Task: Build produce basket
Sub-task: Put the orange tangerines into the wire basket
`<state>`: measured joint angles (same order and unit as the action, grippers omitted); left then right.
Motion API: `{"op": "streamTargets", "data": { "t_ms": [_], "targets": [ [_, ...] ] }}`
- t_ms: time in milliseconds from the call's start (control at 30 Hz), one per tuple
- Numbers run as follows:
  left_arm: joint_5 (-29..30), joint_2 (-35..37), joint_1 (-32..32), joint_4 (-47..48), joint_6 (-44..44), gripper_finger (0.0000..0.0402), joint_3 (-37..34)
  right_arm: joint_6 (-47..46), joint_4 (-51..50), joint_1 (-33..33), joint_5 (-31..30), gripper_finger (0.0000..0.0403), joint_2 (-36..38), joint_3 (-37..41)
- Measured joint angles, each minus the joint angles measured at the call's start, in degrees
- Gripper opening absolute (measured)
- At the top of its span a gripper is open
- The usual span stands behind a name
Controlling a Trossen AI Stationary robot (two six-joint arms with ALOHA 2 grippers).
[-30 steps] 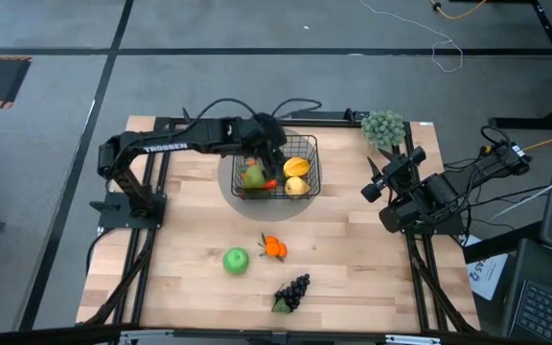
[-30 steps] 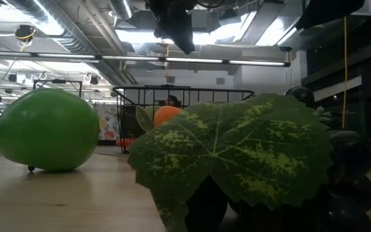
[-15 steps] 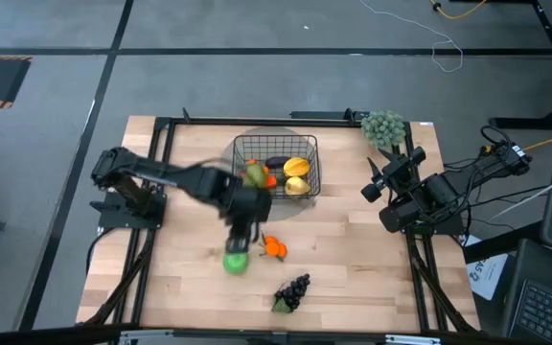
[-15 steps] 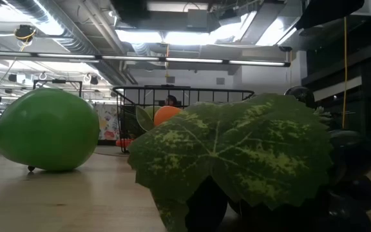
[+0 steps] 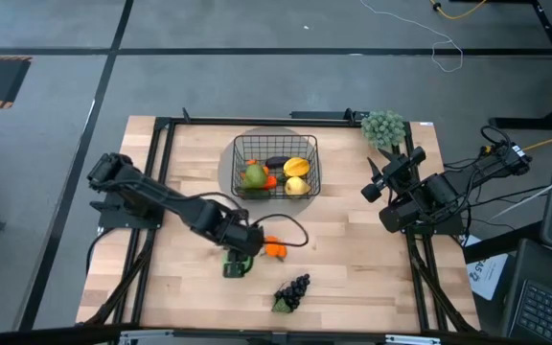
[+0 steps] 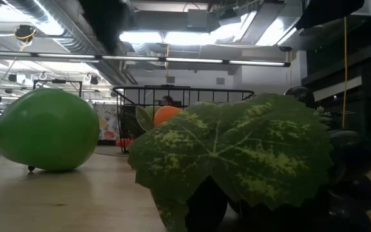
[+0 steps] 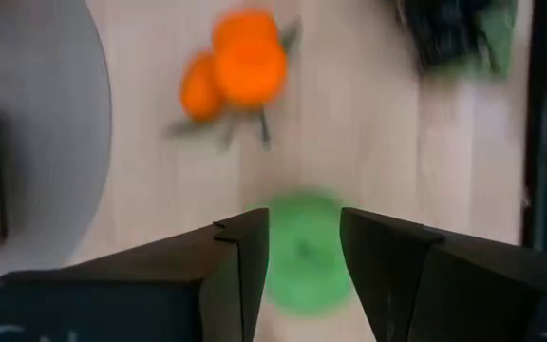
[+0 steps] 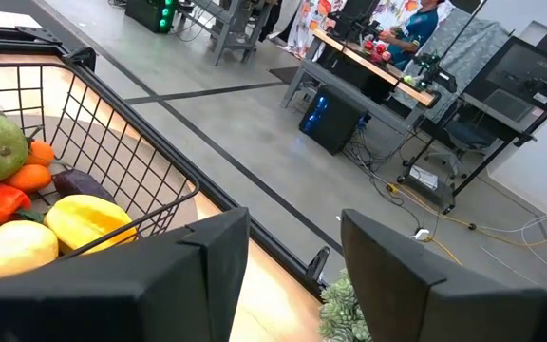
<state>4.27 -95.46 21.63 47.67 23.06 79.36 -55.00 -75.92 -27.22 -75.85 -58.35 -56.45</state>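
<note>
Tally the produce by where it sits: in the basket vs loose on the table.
In the basket: at least 6 that show (pear, oranges, red pepper, eggplant, two yellow fruits)
Loose on the table: 3 (green apple, oranges, grapes)
Total: at least 9

Bright fruit on a pale wood bench (image 5: 353, 249)

Green apple (image 6: 47, 130), orange oranges (image 7: 235, 71), dark grapes (image 5: 295, 287) with a mottled green leaf (image 6: 237, 151); black wire basket (image 5: 307, 158) holds yellow, orange and purple pieces.
</note>
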Motion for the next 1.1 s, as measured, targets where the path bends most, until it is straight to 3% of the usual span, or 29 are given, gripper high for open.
{"op": "streamTargets", "data": {
  "t_ms": [233, 500, 1100],
  "targets": [
    [11.27, 0.0, -2.53, -11.45, -0.46, 0.0119, -8.95, 0.0, 0.0, -0.02, 0.02, 0.0174, -0.02, 0.0],
    [9.44, -0.02, -2.78, -19.6, -0.8, 0.0119, -14.42, -0.02, 0.0, 0.0, 0.81, 0.0174, -0.02, 0.0],
    [8.48, -0.04, -2.24, -24.55, -2.64, 0.0119, -14.52, 0.0, 0.0, -0.02, 0.89, 0.0174, -0.02, 0.0]
  ]
}}
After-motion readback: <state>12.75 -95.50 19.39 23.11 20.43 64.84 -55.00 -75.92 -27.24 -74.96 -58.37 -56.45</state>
